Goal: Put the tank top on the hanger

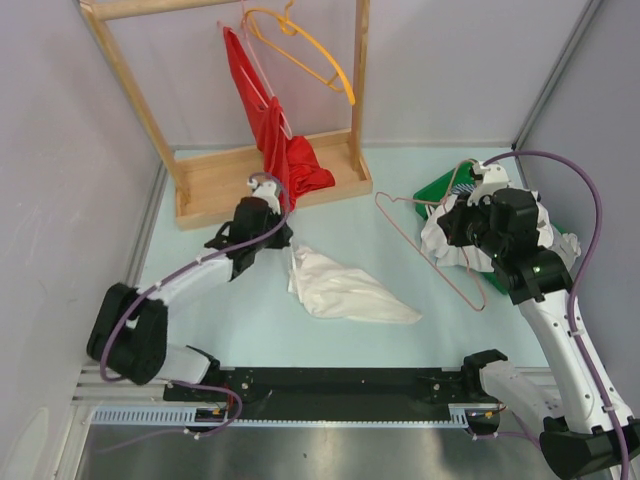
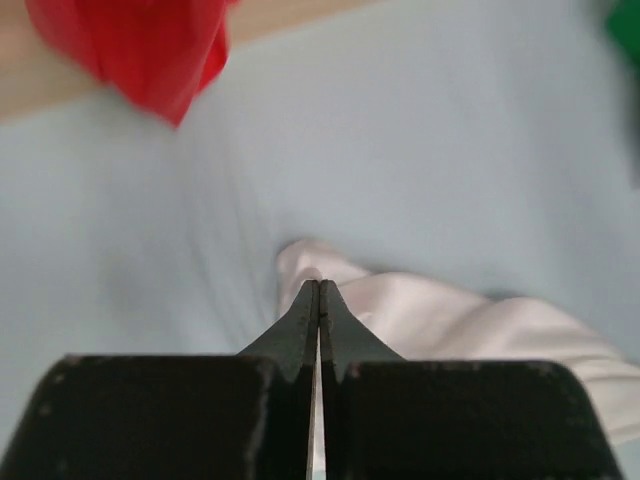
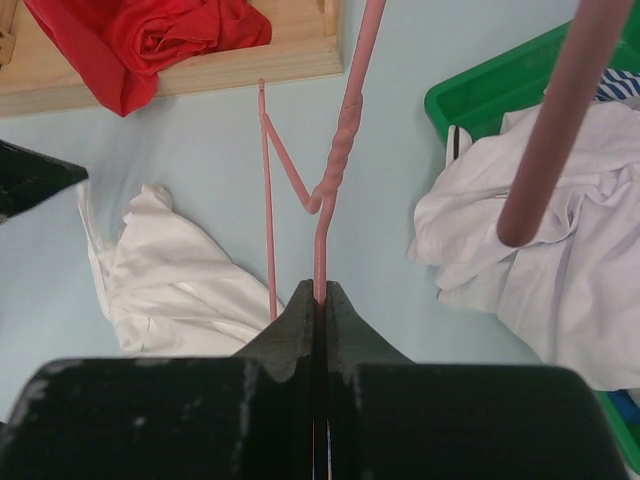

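Note:
The white tank top (image 1: 345,290) lies crumpled on the pale table between the arms; it also shows in the left wrist view (image 2: 450,320) and the right wrist view (image 3: 170,270). My left gripper (image 1: 283,240) is at its upper left corner, jaws shut (image 2: 319,287), with a thin white strip of fabric between them. A strap runs from the top up to that gripper's tip (image 3: 82,176). My right gripper (image 1: 450,224) is shut (image 3: 320,290) on the wire of the pale pink hanger (image 1: 412,240), just below its twisted neck (image 3: 340,150). The hanger lies right of the tank top.
A wooden rack (image 1: 270,180) stands at the back with a red garment (image 1: 285,150) and an orange-yellow hanger (image 1: 310,55) on it. A green bin (image 3: 490,90) with a heap of white clothes (image 1: 540,225) is at the right. The pink hanger's hook shows in the right wrist view.

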Robot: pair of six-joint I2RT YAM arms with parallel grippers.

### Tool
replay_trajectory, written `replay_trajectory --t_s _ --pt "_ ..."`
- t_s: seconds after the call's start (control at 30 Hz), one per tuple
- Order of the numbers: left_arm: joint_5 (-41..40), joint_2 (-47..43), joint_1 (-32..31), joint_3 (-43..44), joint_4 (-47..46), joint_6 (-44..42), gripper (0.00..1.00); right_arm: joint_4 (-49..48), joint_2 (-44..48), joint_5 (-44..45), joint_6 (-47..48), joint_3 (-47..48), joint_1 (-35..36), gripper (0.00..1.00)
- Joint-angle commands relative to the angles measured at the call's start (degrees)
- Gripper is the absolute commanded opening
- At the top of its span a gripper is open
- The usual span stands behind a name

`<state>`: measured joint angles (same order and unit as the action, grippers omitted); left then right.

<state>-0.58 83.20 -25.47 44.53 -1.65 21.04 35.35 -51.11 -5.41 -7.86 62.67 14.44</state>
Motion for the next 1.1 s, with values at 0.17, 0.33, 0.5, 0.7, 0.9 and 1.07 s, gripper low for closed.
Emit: replay_trajectory --t_s 0.17,0.33,0.5,0.7,0.9,1.07 --pt "15.58 -14.73 0.34 18.99 5.32 -3.37 0.00 -0.46 2.42 0.66 0.83 2.36 -0.20 0.00" --pt "26.67 -11.75 0.25 35.25 9.72 -3.11 0.00 0.77 3.82 -0.56 1.00 4.64 -0.29 0.00" --pt "39.48 -5.60 0.16 49.83 13.86 -2.14 0.00 1.65 5.49 -4.33 1.70 7.98 -0.20 0.00" --pt "45.93 -5.32 0.25 52.68 19.83 -6.00 0.00 0.86 6.46 -10.13 1.79 10.62 -0.29 0.00" --pt "46.02 -8.22 3.14 47.06 24.67 -9.96 0.00 -1.07 6.90 -15.94 2.32 10.89 -0.29 0.00" --pt "38.74 -14.54 6.05 35.65 25.12 -13.64 0.00 -3.36 7.96 -21.56 2.41 9.05 -0.20 0.00"
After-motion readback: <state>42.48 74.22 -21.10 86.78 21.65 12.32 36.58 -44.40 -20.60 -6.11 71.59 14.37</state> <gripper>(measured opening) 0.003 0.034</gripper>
